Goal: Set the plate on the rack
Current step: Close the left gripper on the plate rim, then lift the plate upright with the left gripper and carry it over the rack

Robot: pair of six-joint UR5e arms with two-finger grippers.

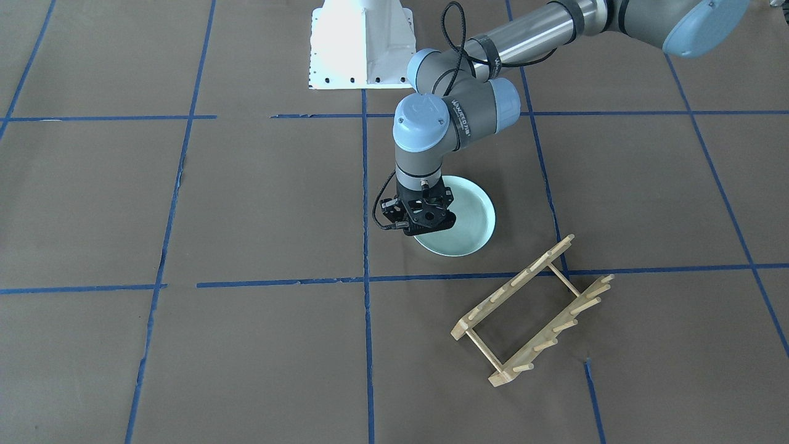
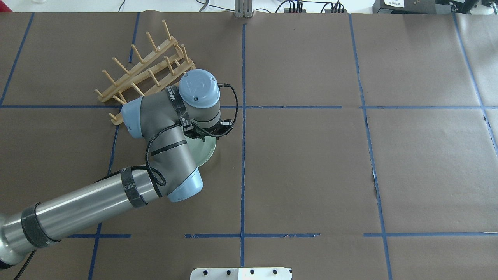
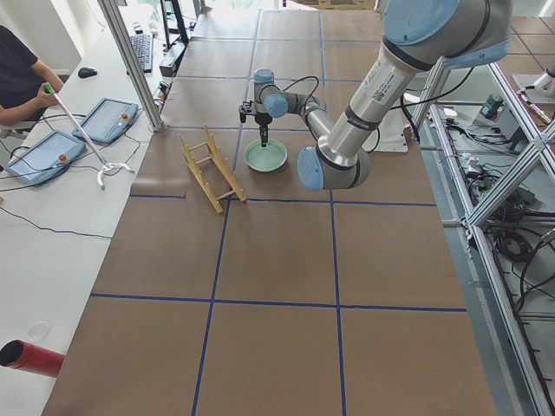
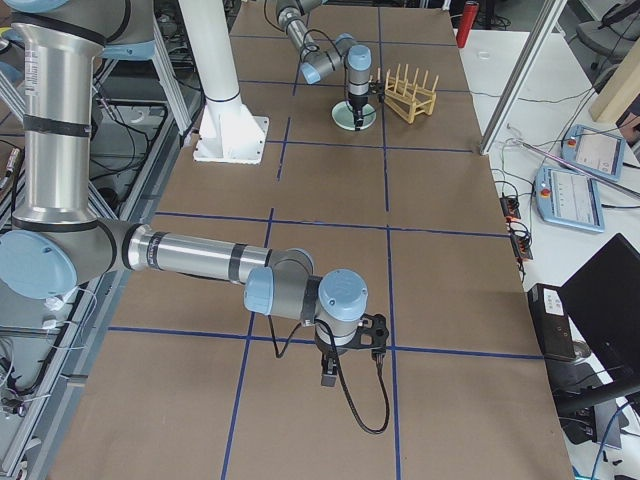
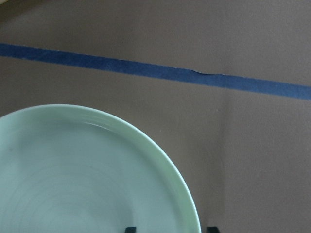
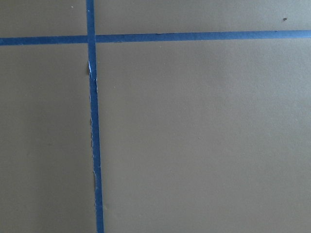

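While it lies flat, plate (image 1: 471,219) rim between parted left jaws

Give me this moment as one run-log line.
phase: pre-grasp | left gripper: open, straddling plate rim | plate: flat on table, apart from rack | rack: empty | right gripper: far off, state unclear

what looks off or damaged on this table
Nothing looks spilled or broken. The rack sits diagonal to the blue tape grid, straddling two lines. One tape stretch is ragged, as if torn. The plate lies flat.
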